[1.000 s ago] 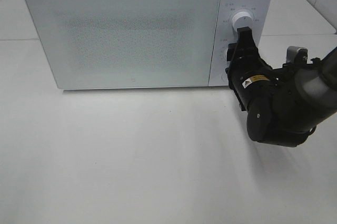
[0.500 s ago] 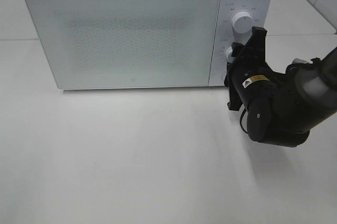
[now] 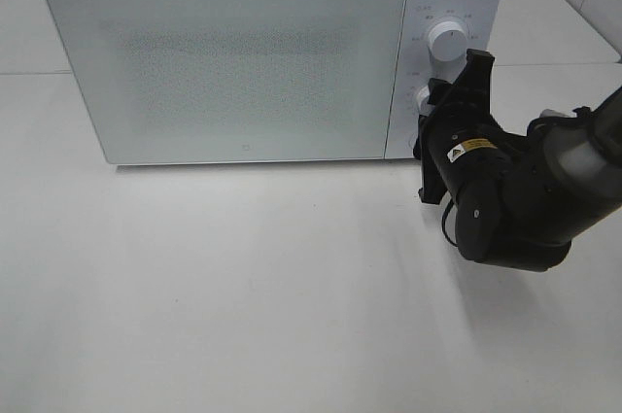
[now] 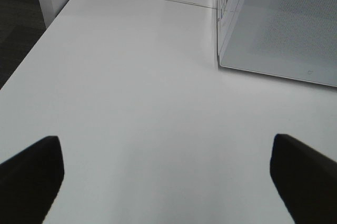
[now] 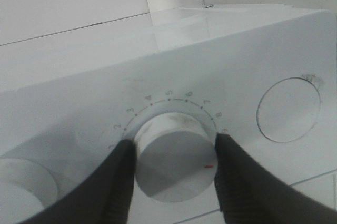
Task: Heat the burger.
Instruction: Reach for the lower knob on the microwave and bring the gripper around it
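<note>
The burger is hidden; no view shows it. A white microwave (image 3: 243, 63) stands at the back of the table with its door closed. My right gripper (image 3: 434, 102) reaches to the control panel and is shut on the lower dial (image 3: 424, 99). In the right wrist view the gripper (image 5: 175, 153) has its two black fingers (image 5: 122, 182) pressed on either side of that round white dial (image 5: 171, 168), under a ring of numbers. My left gripper (image 4: 166, 166) is open over bare table, with nothing between its fingers; the microwave's corner (image 4: 284, 23) lies ahead of it.
An upper dial (image 3: 447, 41) sits above the gripped one on the panel. The white table (image 3: 243, 287) stretches wide in front of the microwave. The right arm's bulky black body (image 3: 515, 199) hangs over the table's right side. Tiled wall stands at the far right.
My right wrist has rolled clockwise while gripping the lower dial, swinging the upper finger to the right. In the last half second it barely moved. The left view has no earlier frame.
</note>
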